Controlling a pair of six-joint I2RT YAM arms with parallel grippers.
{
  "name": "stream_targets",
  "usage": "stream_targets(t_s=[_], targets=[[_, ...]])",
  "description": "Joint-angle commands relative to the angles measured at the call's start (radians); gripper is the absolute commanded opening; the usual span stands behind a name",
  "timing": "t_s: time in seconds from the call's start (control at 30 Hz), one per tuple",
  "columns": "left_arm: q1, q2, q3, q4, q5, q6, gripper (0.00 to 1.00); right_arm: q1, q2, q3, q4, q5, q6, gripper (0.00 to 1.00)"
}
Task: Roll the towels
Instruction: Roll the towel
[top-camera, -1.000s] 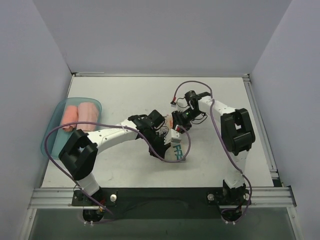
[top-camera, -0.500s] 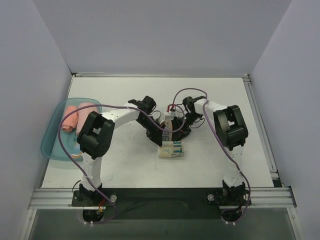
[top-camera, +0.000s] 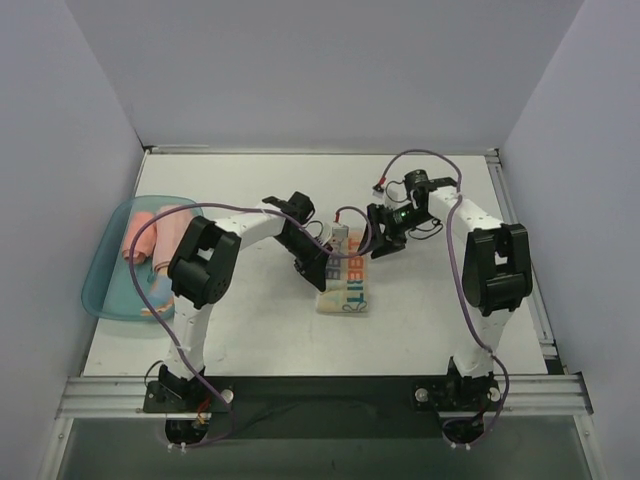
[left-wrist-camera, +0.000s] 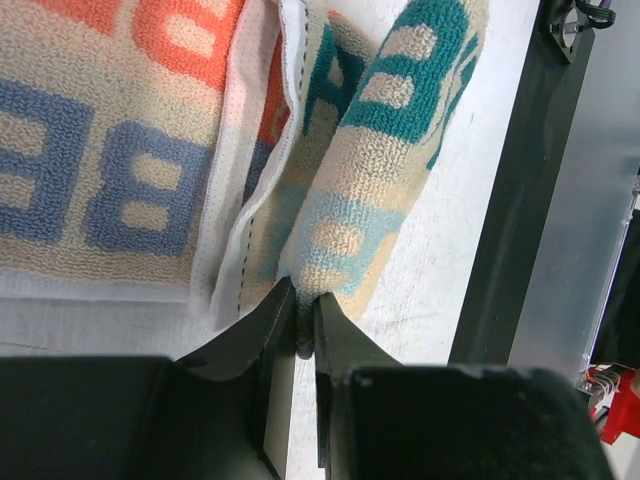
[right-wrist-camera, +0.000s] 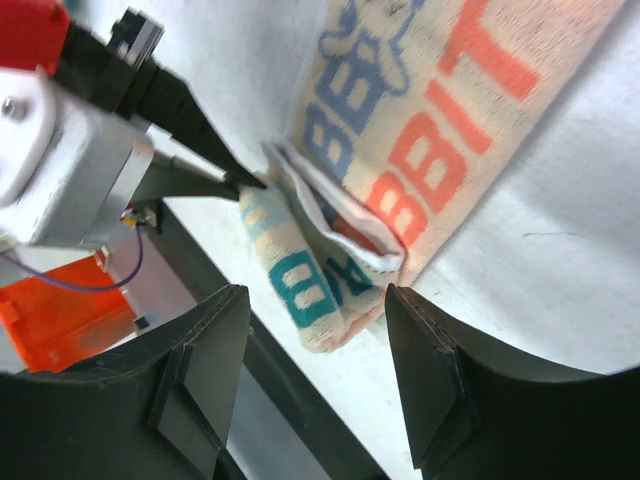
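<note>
1. The pale counter (top-camera: 250, 330) carries everything. Grey walls close it in on three sides.
2. The left arm (top-camera: 205, 265) reaches from its base at the near edge towards the middle of the counter. The right arm (top-camera: 490, 270) bends in from the right side, with its wrist turned towards the same spot.
3. A shallow teal tray (top-camera: 98, 290) sits at the left edge of the counter, well apart from both claws.
4. The whitish RABBIT towel (top-camera: 345, 288) lies near the middle of the counter, between the two arms. Most of it is spread flat with the orange and blue lettering facing up. One edge is curled into a short, loose fold (left-wrist-camera: 375, 170) that lies against the flat part.
5. Two rolled towels lie side by side in the far half of the tray: a pink towel (top-camera: 138, 238) and a paler roll (top-camera: 176, 225) just beside it. Part of the tray is hidden behind the left arm and its purple cable.
6. The left claw (left-wrist-camera: 303, 300) has its fingers pressed close together, pinching one end of the towel's folded edge.
7. The right claw (right-wrist-camera: 315, 300) is spread wide and grips nothing. It hangs by the right edge of the RABBIT towel's flat part, facing the left claw.
</note>
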Motion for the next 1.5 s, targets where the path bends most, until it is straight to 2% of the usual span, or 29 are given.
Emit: stream_targets(t_s=[0.0, 0.33, 0.47, 0.57, 0.6, 0.7, 0.73, 0.9, 0.97, 1.03, 1.07, 1.13, 1.2, 1.23, 1.37, 1.47], targets=[[0.010, 0.023, 0.044, -0.011, 0.015, -0.012, 0.00, 0.014, -0.033, -0.053, -0.054, -0.115, 0.005, 0.57], [0.030, 0.083, 0.064, -0.014, 0.011, -0.037, 0.02, 0.071, 0.061, -0.147, -0.052, -0.115, -0.035, 0.48], [0.031, 0.091, 0.062, -0.012, 0.004, -0.038, 0.03, 0.088, 0.111, -0.154, -0.048, -0.082, -0.043, 0.39], [0.033, 0.085, 0.054, -0.003, -0.005, -0.043, 0.05, 0.083, 0.151, -0.148, -0.043, -0.037, -0.038, 0.23], [0.034, 0.080, 0.042, 0.001, -0.007, -0.044, 0.06, 0.085, 0.159, -0.150, -0.042, -0.033, -0.035, 0.21], [0.051, 0.034, 0.002, 0.041, -0.016, -0.052, 0.18, 0.086, 0.178, -0.159, -0.039, -0.003, -0.037, 0.16], [0.056, -0.002, -0.033, 0.053, -0.019, -0.052, 0.27, 0.086, 0.179, -0.159, -0.037, 0.003, -0.038, 0.15], [0.086, -0.159, -0.137, 0.115, -0.028, -0.032, 0.45, 0.092, 0.187, -0.145, -0.031, 0.026, -0.038, 0.14], [0.091, -0.251, -0.191, 0.147, -0.062, -0.024, 0.55, 0.100, 0.185, -0.142, -0.031, 0.032, -0.041, 0.14], [0.090, -0.336, -0.215, 0.179, -0.123, 0.000, 0.59, 0.106, 0.182, -0.142, -0.032, 0.040, -0.044, 0.15], [0.079, -0.366, -0.240, 0.199, -0.154, 0.005, 0.64, 0.109, 0.182, -0.144, -0.032, 0.041, -0.046, 0.15], [0.053, -0.445, -0.269, 0.262, -0.255, 0.032, 0.67, 0.112, 0.182, -0.144, -0.032, 0.044, -0.047, 0.16], [-0.028, -0.487, -0.315, 0.300, -0.339, 0.072, 0.69, 0.114, 0.187, -0.141, -0.032, 0.043, -0.047, 0.17], [-0.066, -0.516, -0.332, 0.337, -0.431, 0.122, 0.69, 0.114, 0.188, -0.138, -0.032, 0.044, -0.047, 0.18], [-0.229, -0.547, -0.415, 0.437, -0.599, 0.210, 0.70, 0.115, 0.196, -0.133, -0.034, 0.047, -0.044, 0.27], [-0.332, -0.526, -0.458, 0.509, -0.698, 0.256, 0.70, 0.115, 0.196, -0.136, -0.034, 0.053, -0.046, 0.29]])
